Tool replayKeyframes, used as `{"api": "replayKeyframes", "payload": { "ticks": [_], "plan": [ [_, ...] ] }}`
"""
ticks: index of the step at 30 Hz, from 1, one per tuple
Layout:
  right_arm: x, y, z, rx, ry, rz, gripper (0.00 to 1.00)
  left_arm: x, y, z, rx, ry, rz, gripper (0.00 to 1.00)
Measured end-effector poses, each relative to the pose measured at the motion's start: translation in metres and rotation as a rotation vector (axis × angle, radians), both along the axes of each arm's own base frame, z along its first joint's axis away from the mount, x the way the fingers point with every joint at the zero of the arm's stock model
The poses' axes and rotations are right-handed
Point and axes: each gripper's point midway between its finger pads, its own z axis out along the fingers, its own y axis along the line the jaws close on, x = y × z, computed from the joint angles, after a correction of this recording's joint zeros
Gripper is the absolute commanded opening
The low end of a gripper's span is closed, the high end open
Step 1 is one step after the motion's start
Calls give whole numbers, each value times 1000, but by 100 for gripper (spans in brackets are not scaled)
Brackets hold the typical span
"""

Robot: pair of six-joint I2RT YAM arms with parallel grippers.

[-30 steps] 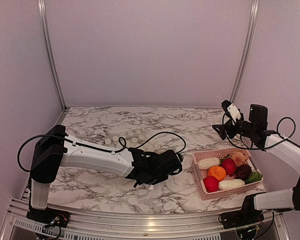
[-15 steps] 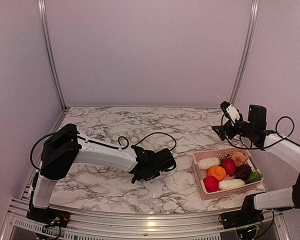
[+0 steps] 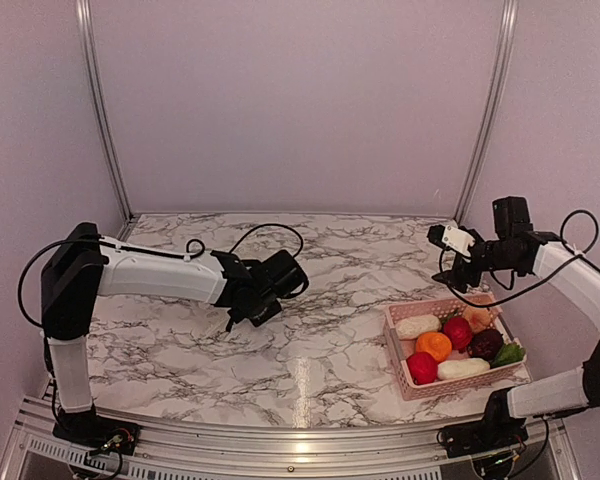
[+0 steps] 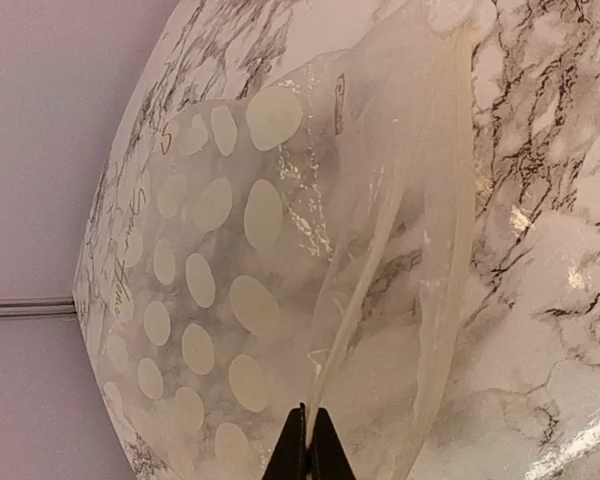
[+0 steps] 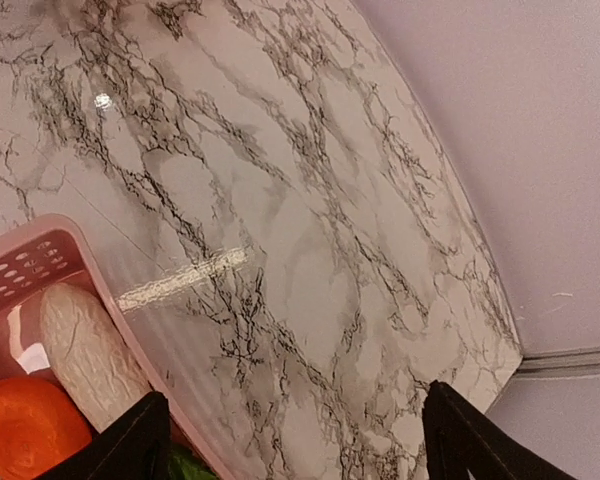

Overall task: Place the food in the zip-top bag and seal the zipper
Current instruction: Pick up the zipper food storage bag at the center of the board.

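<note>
The zip-top bag (image 4: 280, 250) carries thin cursive lettering beside its white dots, too blurred to read

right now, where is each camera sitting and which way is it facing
Top external: above and behind the bases, looking down on the marble table; both arms show.
Left wrist: on the left arm, looking along shut jaws that pinch the zip-top bag.
Right wrist: on the right arm, looking down past open jaws at table and pink basket corner.
Shared: top external and right wrist both show the basket and white oblong food.
</note>
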Motion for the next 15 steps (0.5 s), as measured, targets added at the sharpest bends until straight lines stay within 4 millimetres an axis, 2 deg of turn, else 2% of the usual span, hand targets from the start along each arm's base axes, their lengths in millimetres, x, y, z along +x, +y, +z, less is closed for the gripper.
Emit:
{"api": "replayKeyframes", "payload": {
  "ticks": [4, 9, 12, 15],
  "plan": [
    [-8, -12, -41, -156, 142, 63, 65, 9, 17, 55, -128, -41, 34, 0],
    [-13, -25, -89, -268, 343, 116, 63, 9, 40, 108, -313, -79, 66, 0],
    [-14, -28, -101, -295, 411, 136, 62, 11, 52, 115, -353, -93, 85, 0],
    [-12, -30, -104, -311, 436, 141, 56, 10, 57, 105, -351, -78, 93, 0]
  ]
}}
